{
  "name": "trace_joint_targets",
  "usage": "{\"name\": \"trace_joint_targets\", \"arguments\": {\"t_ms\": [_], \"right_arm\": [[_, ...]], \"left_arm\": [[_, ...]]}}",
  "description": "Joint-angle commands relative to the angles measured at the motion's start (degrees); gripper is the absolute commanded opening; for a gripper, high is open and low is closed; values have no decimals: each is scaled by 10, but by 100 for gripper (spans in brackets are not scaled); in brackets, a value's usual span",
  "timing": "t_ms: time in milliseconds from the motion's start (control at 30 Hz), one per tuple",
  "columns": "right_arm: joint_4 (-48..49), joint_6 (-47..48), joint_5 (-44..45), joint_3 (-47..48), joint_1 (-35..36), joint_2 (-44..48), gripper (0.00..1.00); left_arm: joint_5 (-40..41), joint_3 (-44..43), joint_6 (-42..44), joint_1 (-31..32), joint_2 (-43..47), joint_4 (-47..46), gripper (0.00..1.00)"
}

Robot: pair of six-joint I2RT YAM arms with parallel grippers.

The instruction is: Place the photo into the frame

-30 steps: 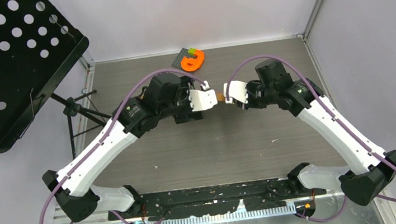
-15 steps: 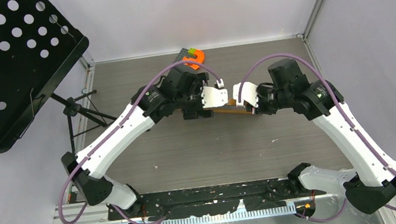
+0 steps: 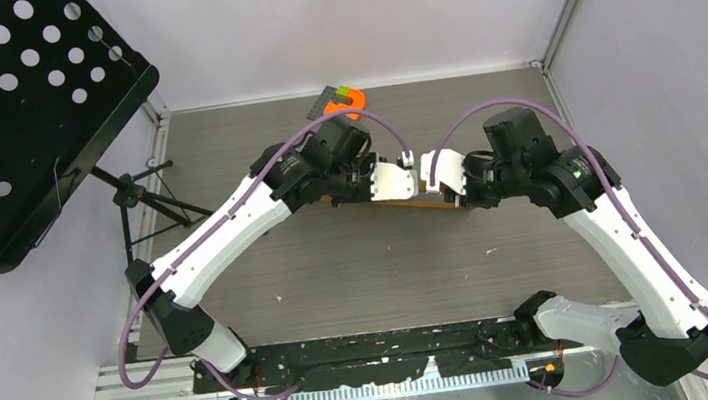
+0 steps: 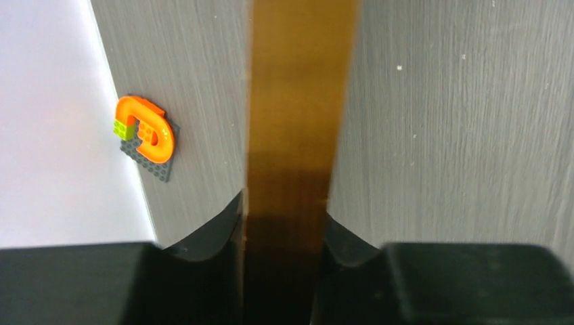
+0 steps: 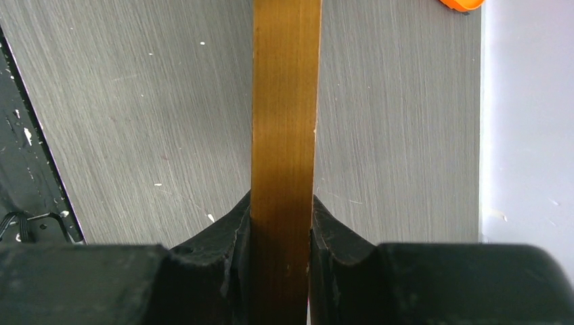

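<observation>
The frame (image 3: 427, 200) is a thin bar of orange-brown wood seen edge-on, held above the grey table between my two grippers. My left gripper (image 3: 398, 183) is shut on its left part; in the left wrist view both black fingers (image 4: 223, 230) press the sides of the frame (image 4: 298, 101). My right gripper (image 3: 444, 185) is shut on the right part. In the right wrist view the frame (image 5: 284, 101) runs straight up from between the fingers (image 5: 338, 237). The photo is out of view.
An orange and green toy brick piece (image 3: 344, 105) on a small dark plate lies at the table's far edge, also in the left wrist view as the brick piece (image 4: 145, 135). A black perforated music stand (image 3: 7, 109) stands at the left. Pale walls enclose the table.
The left gripper stood open beside the frame, slid along it and closed on it. Both arms shifted slightly nearer and to the right, and more of the frame shows.
</observation>
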State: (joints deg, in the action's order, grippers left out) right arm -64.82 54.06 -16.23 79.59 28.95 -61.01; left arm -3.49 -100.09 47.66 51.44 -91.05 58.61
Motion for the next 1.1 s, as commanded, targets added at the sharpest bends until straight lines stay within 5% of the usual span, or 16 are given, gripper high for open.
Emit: {"name": "trace_joint_targets", "arguments": {"t_ms": [0,67,133,333,467,1067], "right_arm": [[38,-1,-4,10,-1,21,6],[43,-8,2,9,-3,19,6],[48,-16,6,7,-6,16,12],[79,-47,25,-5,-12,21,54],[102,-79,32,0,-26,26,71],[205,-344,82,70,-139,73,87]], "left_arm": [[4,-19,6,9,4,15,18],[11,-19,8,13,4,20,0],[15,-18,7,16,5,23,0],[24,-28,-9,17,5,25,0],[30,-50,-27,17,1,31,0],[-18,-265,-221,-21,-59,92,0]]}}
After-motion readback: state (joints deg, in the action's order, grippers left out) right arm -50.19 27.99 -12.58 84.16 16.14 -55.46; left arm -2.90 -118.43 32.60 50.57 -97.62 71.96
